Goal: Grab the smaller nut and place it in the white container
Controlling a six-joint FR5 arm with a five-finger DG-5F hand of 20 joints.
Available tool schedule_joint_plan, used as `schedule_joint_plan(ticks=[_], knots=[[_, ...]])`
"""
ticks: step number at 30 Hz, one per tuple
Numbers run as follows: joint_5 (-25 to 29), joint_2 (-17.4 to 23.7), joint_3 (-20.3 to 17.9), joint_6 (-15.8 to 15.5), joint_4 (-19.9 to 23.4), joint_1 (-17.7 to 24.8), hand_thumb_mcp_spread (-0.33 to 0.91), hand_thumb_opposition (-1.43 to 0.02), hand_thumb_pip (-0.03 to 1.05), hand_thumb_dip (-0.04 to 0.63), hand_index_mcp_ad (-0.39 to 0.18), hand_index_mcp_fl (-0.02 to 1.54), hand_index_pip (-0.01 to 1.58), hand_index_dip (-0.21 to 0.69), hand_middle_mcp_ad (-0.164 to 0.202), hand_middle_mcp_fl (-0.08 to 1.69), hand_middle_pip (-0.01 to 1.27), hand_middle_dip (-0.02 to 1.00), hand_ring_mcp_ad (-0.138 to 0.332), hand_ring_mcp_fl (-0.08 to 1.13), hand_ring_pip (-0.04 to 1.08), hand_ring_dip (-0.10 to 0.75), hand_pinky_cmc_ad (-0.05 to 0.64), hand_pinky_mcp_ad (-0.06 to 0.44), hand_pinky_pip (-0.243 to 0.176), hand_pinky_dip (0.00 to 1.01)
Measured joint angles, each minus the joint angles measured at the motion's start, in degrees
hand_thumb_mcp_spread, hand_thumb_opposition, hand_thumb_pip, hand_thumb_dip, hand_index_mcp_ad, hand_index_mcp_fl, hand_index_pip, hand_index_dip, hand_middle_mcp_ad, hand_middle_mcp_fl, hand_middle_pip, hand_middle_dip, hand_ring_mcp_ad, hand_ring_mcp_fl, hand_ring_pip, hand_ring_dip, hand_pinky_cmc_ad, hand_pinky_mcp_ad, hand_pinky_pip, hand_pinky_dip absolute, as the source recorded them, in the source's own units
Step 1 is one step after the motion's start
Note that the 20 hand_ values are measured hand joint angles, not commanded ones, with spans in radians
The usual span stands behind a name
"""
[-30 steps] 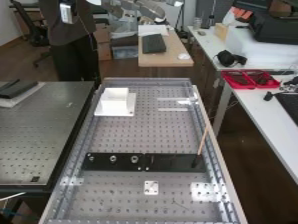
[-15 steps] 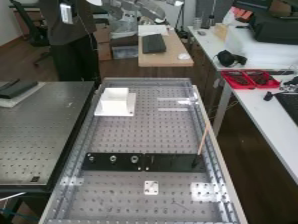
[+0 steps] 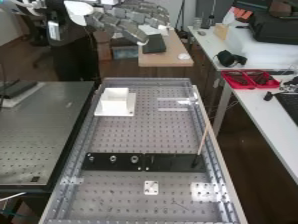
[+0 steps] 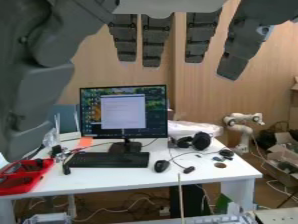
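One hand (image 3: 121, 23), fingers (image 4: 157, 41) straight, spread apart

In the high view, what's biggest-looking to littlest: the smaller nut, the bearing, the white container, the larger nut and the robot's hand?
1. Hand
2. White container
3. Bearing and larger nut: too alike to rank
4. Smaller nut

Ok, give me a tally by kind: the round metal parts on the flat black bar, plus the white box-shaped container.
Round metal nuts: 2, the smaller nut and the larger nut, both on the flat black bar
Ring-shaped metal bearing: 1, on the same bar
White box-shaped container: 1
Total: 4
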Motion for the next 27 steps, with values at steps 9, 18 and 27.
schedule_joint_plan(ticks=[9,18,27], knots=[[3.35,2.21,-6.88,-0.58,2.92,-1.32,0.24,-0.74,0.44,0.068,-0.075,0.04,0.09,0.241,-0.012,0.01,0.14,0.29,0.166,0.00,0.09,0.124,0.414,0.314,-0.089,0.34],[4.36,3.01,-11.31,-1.46,4.71,-3.06,0.24,-0.76,0.46,0.093,-0.075,0.04,0.08,0.216,-0.012,0.01,0.13,0.29,0.166,0.00,0.09,0.124,0.414,0.314,-0.089,0.34],[1.72,2.29,-14.67,-1.40,7.10,-6.21,0.26,-0.77,0.54,0.112,-0.098,0.05,0.15,0.175,-0.010,0.01,0.14,0.29,0.166,0.00,0.09,0.124,0.414,0.314,-0.089,0.34]])
